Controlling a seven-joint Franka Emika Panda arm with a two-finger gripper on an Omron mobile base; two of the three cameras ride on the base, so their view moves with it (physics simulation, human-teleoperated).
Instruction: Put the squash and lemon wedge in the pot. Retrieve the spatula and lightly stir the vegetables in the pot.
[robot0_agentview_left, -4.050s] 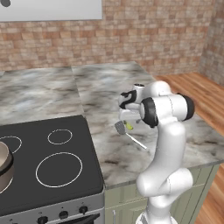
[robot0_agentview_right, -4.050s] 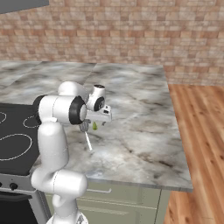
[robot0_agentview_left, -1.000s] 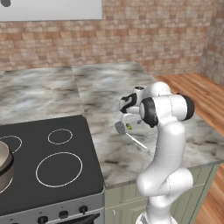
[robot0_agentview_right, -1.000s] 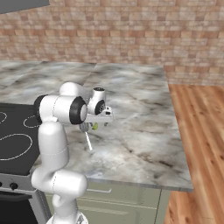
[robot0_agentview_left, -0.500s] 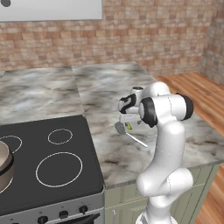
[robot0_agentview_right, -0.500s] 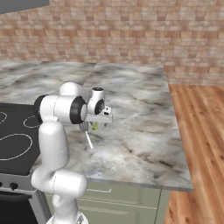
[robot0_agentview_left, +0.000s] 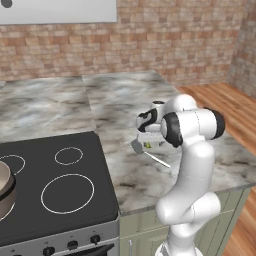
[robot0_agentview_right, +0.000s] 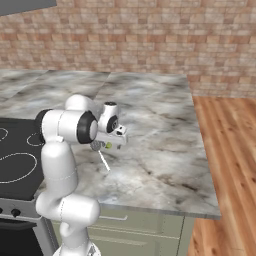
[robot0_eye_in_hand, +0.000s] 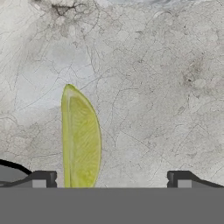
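Gripper (robot0_eye_in_hand: 109, 186) hung with jaws spread wide over lemon wedge (robot0_eye_in_hand: 80, 138) on marble counter (robot0_eye_in_hand: 153, 87); spatula (robot0_agentview_left: 145, 151) lay just beside.

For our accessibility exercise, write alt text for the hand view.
A yellow-green lemon wedge lies on the grey marble counter, just inside the left of the two wide-open jaws, whose dark tips rise at the bottom of the picture.

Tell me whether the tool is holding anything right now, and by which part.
Nothing is held. The tool is open above the counter, and the lemon wedge lies loose between its fingertips, nearer one of them.
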